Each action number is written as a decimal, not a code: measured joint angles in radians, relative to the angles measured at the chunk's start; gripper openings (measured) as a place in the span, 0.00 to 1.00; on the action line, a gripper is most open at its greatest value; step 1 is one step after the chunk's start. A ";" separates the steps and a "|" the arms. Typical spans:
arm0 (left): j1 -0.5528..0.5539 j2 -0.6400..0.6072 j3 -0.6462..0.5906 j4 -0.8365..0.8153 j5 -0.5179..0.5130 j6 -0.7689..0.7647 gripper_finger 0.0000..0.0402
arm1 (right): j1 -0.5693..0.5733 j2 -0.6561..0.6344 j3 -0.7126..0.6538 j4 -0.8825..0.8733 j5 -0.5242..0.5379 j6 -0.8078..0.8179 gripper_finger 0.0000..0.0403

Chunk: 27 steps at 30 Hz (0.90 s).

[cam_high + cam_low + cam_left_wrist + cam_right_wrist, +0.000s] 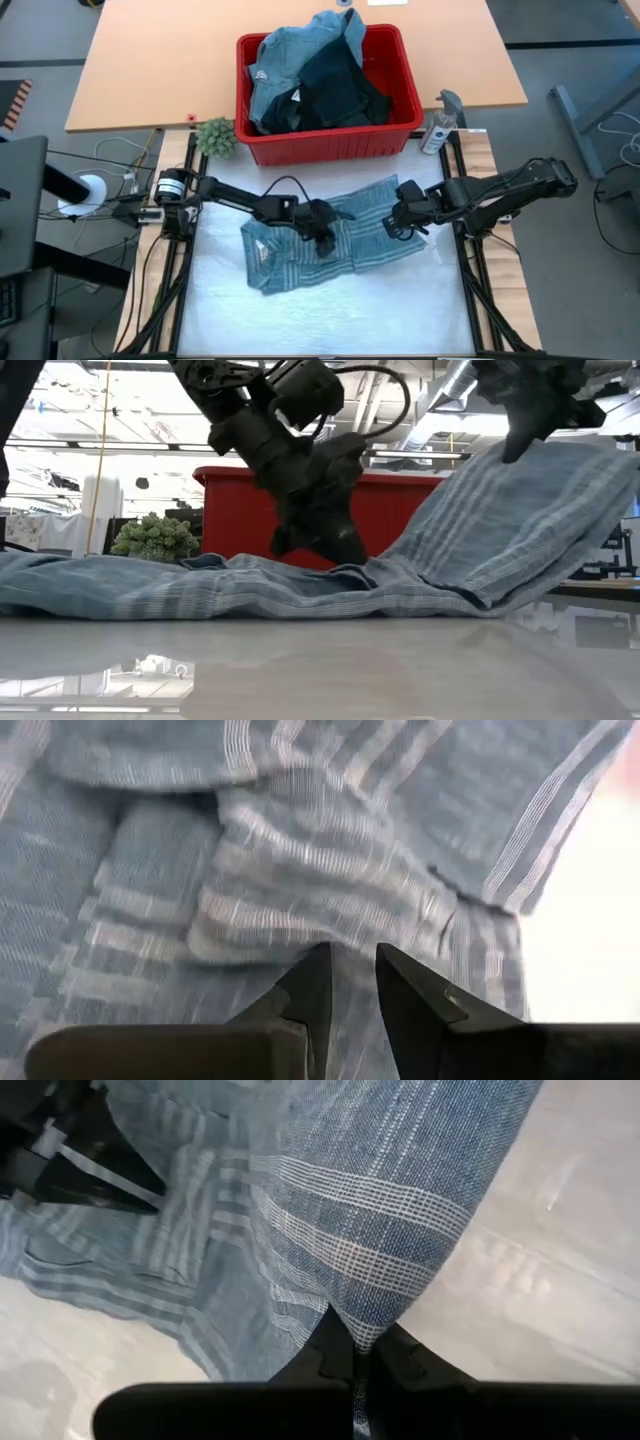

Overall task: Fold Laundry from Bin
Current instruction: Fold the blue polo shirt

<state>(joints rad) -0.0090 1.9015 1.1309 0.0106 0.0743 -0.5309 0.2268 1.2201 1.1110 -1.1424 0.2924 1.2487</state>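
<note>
At the centre of the overhead frame, one blue-grey striped shirt (335, 240) lies spread on the white bench (320, 315), between two dark arms. One red bin (325, 140) sits above it in the upper middle of the frame, holding a heap of laundry (315, 75): light blue denim-like pieces and dark garments, too tangled to count. One small green plant (216, 136) stands at the bin's left corner and one spray bottle (440, 122) at its right corner

The left arm reaches in from the left edge, stretched low across the bench, its left tool (325, 243) pointing down onto the middle of the shirt. In its wrist view the two fingers (310, 995) stand slightly apart with their tips against a bunched fold of the cloth; whether cloth is caught between them cannot be told

The right arm comes in from the right edge, bent at the elbow. Its right tool (393, 222) is pinched tight on the shirt's right edge, lifting that side off the bench so the fabric slopes up towards the upper right of the table-level frame
</note>
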 joint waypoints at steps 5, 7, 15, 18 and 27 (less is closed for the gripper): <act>0.001 0.000 0.046 -0.012 0.017 0.022 0.18 | -0.007 0.000 0.000 0.047 0.000 -0.001 0.06; 0.002 -0.005 0.083 -0.104 0.049 0.025 0.18 | -0.007 0.000 0.000 0.068 0.001 -0.001 0.06; -0.065 -0.065 0.205 -0.576 -0.118 0.197 0.17 | -0.007 0.000 0.000 0.081 0.004 -0.009 0.06; -0.111 -0.101 0.203 -0.696 -0.252 0.212 0.12 | -0.007 0.000 0.000 0.081 0.005 -0.011 0.06; -0.206 -0.335 0.041 -0.655 -0.282 0.054 0.00 | -0.007 0.000 0.000 0.078 0.006 -0.031 0.06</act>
<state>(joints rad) -0.2151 1.5669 1.1719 -0.6440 -0.2078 -0.4767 0.2199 1.2205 1.1114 -1.0644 0.2981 1.2182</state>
